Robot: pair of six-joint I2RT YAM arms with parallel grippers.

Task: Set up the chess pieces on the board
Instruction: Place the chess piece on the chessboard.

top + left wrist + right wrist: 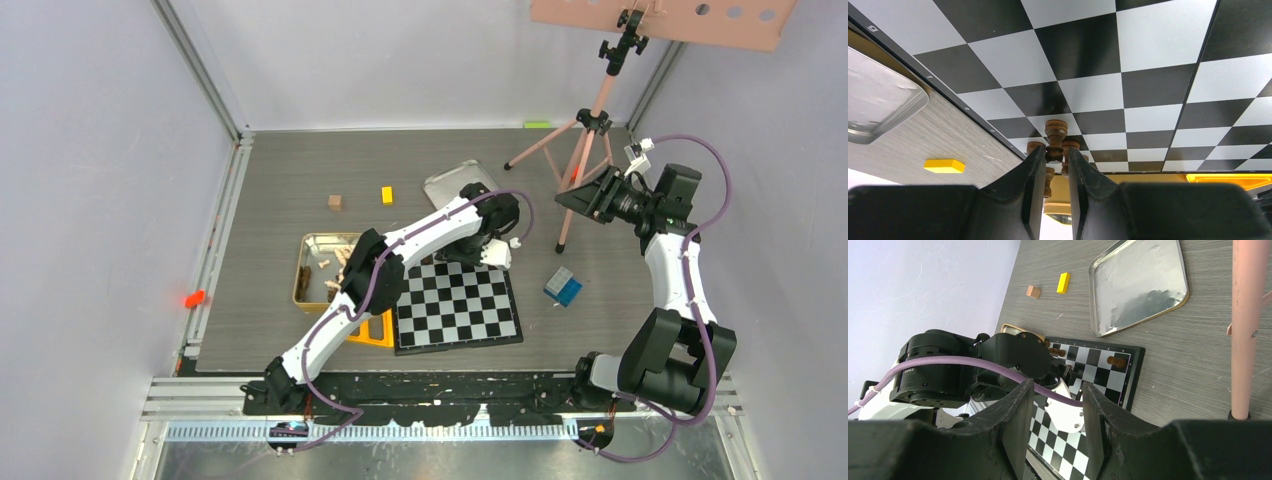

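The gold tin (304, 287), left of the board, holds pale chess pieces (326, 265). It is judged to serve as the stock to be drawn from.

The left gripper (1055, 153) is stretched over the far edge of the board (455, 310). Its fingers are set narrowly apart around an upright dark piece (1055, 131). Whether that piece is pressed or free cannot be told. The low, straddling pose is judged to suit seating a piece in the edge row, beside the other dark pieces (1071, 145).

The right gripper (1056, 388) is held high and well apart from the board. Its fingers are spread and nothing is between them. It is presumably kept clear of the working arm.

In the top view the left fingers are hidden under the wrist, and the left wrist view shows them. A lone dark piece (1116, 361) near the board's corner is shown clearly only in the right wrist view.
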